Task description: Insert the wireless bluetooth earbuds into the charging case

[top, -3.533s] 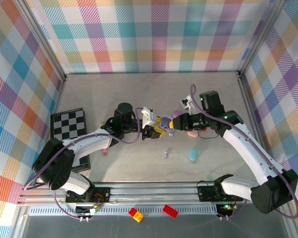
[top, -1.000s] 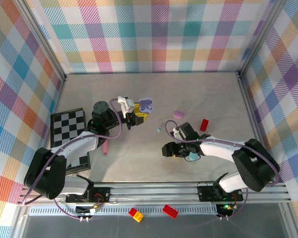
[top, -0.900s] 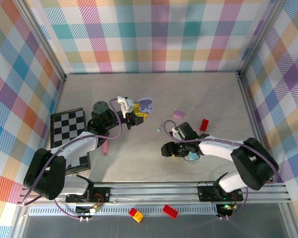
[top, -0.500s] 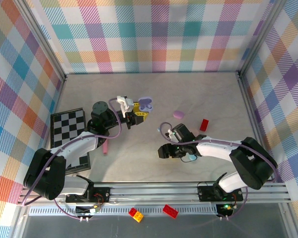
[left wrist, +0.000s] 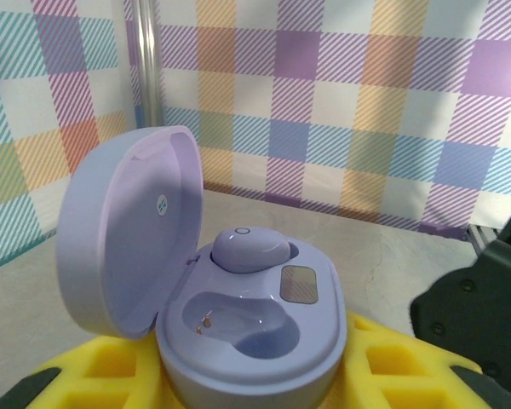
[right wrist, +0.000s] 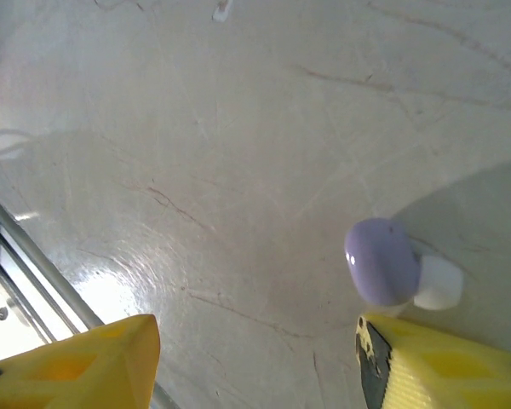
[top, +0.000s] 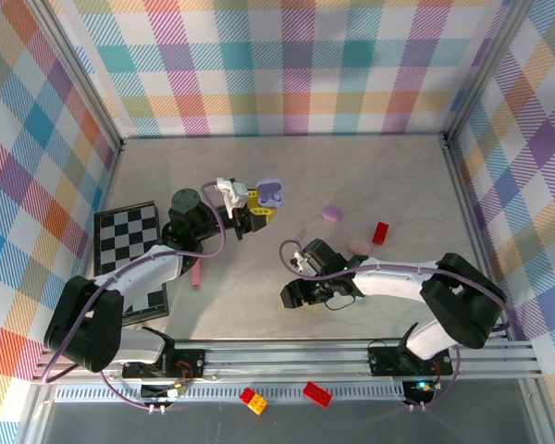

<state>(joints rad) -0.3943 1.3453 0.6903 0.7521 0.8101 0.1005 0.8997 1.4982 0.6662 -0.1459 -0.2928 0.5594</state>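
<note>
The left gripper (top: pixel 259 207) is pinching the open lavender charging case (left wrist: pixel 247 332) between its yellow pads (left wrist: pixel 77 383), holding it upright with the lid (left wrist: pixel 123 230) swung back to the left in the left wrist view. One lavender earbud (left wrist: pixel 249 250) is sitting in the far socket, and the near socket is lying bare. The right gripper (top: pixel 294 294) is hanging low over the table (top: pixel 222 305) near its front middle, with its fingers (right wrist: pixel 77 366) spread apart. A second lavender earbud (right wrist: pixel 383 260) is lying on the table just ahead of one finger's tip. Whether it is touching that finger cannot be told. A flat purple oval piece and a red brick (top: pixel 380 232) are resting farther back.
</note>
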